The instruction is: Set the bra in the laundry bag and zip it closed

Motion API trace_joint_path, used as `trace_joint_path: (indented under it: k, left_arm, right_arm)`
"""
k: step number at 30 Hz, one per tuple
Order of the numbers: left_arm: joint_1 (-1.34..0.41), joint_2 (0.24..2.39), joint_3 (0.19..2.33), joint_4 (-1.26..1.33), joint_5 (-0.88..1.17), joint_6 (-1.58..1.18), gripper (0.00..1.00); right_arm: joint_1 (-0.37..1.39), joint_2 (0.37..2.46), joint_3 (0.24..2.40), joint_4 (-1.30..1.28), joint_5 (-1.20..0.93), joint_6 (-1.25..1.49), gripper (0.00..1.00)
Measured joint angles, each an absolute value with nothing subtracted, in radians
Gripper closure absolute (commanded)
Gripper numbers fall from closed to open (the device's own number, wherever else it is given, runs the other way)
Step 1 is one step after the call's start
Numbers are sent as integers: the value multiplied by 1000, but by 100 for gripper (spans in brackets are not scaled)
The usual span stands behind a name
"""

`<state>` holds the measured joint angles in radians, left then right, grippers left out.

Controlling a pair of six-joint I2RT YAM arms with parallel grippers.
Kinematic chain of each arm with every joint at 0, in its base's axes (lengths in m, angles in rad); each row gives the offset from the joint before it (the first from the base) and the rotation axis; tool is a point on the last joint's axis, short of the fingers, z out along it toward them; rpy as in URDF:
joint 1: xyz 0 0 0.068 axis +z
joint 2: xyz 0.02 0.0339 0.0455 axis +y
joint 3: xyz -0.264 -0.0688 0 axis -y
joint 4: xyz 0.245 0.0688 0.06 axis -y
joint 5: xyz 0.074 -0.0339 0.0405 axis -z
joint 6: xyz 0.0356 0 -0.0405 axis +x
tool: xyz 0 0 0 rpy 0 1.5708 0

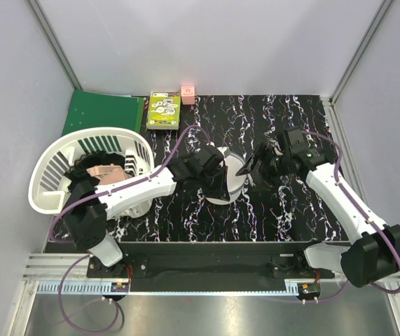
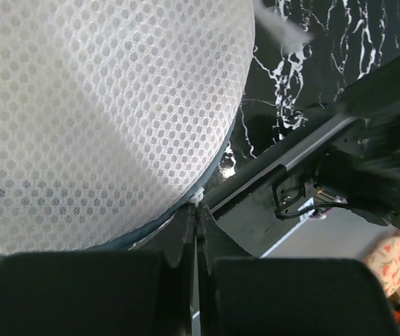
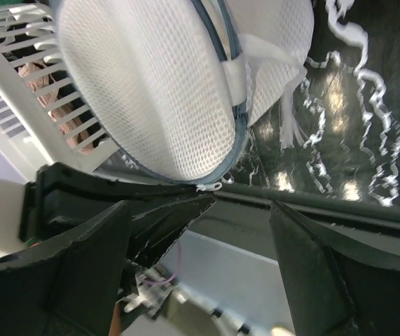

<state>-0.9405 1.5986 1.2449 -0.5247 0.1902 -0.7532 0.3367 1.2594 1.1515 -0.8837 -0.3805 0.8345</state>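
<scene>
The left gripper [image 2: 197, 218] was pinched on the white zip pull [image 2: 198, 198] at the rim of the white round mesh laundry bag [image 2: 101, 119]. The bra, unseen, was presumably inside. Right of the bag, the right gripper [image 3: 242, 204] gaped wide and should move in and close on the bag to hold it.

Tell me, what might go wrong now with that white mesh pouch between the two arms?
1. The left tool pinches only the tiny white zip pull with its very tips; it may slip out.
2. The right tool stands open, holding nothing, so a tug could drag the whole soft laundry bag instead of running the zip.
3. Both tools sit close together at the bag's rim and might bump.
</scene>
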Motion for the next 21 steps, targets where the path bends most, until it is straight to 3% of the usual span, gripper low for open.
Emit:
trace_joint_path:
  k: [8, 12, 14, 15, 18, 21]
  left_arm:
    - [-941, 1600, 1246, -497, 223, -770, 100]
    - [-941, 1600, 1251, -496, 223, -771, 100]
    - [-937, 1600, 1251, -493, 221, -771, 100]
    - [-933, 1600, 1251, -493, 221, -772, 100]
    - [-921, 1600, 1250, -492, 221, -776, 100]
    - [-908, 1596, 1247, -492, 217, -778, 100]
  right_arm:
    - [369, 1324, 1005, -687, -474, 990, 34]
    - [373, 1336, 983, -633, -479, 1030, 62]
    - [373, 1348, 983, -620, -479, 1034, 65]
    - [373, 1358, 984, -613, -480, 1037, 77]
    - [373, 1386, 983, -601, -482, 1039, 95]
    - [368, 1395, 984, -593, -481, 1031, 100]
